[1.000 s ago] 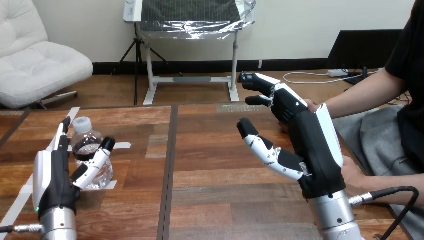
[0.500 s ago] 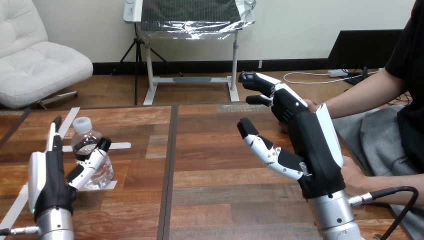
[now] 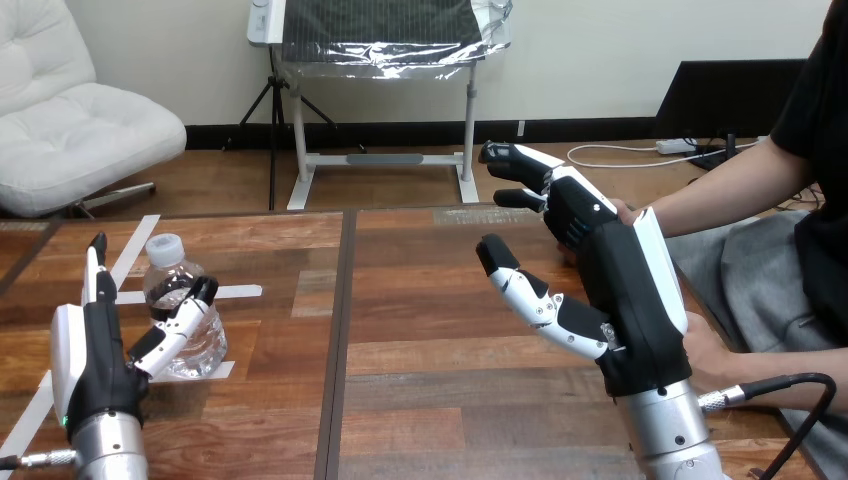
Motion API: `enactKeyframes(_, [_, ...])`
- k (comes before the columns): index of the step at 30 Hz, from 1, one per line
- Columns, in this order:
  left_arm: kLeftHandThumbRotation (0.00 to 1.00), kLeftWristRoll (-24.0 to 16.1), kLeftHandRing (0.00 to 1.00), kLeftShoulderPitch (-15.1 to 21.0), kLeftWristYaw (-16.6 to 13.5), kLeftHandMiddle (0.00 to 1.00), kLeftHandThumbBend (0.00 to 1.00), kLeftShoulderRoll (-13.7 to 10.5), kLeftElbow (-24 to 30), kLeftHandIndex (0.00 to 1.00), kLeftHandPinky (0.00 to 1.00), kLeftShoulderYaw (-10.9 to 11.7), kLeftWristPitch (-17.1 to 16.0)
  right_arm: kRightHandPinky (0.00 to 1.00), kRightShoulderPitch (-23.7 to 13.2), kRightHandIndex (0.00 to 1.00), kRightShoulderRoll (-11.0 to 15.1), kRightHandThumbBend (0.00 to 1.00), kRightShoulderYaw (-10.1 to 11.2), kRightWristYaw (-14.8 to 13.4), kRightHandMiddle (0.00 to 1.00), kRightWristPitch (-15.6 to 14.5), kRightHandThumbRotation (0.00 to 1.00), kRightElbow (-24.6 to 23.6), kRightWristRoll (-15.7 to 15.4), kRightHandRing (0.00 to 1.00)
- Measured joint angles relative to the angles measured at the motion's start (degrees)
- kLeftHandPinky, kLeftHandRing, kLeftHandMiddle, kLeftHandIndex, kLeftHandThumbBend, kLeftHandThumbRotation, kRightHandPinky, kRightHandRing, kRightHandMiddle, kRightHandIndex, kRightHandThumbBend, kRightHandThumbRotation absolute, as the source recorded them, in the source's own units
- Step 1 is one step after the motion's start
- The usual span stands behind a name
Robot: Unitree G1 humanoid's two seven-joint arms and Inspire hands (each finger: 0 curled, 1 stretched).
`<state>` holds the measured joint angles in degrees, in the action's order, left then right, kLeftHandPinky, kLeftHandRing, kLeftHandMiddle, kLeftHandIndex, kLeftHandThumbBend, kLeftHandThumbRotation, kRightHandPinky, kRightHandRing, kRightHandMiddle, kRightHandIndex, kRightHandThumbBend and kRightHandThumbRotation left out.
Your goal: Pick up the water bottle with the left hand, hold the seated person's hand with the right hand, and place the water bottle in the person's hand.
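One water bottle (image 3: 180, 305) I see upright near the counter's (image 3: 420, 300) left edge, cap up, left robot hand (image 3: 95, 350) straight-fingered beside it, right robot hand (image 3: 625, 290) relaxed beside the person's hand (image 3: 624, 210)

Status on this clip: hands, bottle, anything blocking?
Left hand open, thumb at water bottle, not gripped. Bottle upright on table. Right hand open, raised beside person's hand. Nothing in the way.

Bright, even light from above. Mild sheen on the far table (image 3: 420, 300). Small highlights on the bottle (image 3: 172, 285).
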<state>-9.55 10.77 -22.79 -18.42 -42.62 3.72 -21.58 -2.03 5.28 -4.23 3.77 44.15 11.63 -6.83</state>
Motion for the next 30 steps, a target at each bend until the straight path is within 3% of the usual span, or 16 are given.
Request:
enactKeyframes(16, [0.43,-0.2,0.95,3.3,0.2,0.98,0.85,0.3,-3.8,0.99,0.89,0.2,5.6,0.75,0.0,0.78,0.1,0.4,0.0,0.0,0.83,0.0,0.21,0.0,0.0,0.83])
enactKeyframes(30, [0.44,-1.7,0.91,7.0,0.0,0.93,0.92,0.3,-9.3,0.94,0.84,-0.5,7.7,0.76,0.0,0.78,0.1,0.41,0.0,0.1,0.84,0.0,0.21,0.0,0.1,0.83])
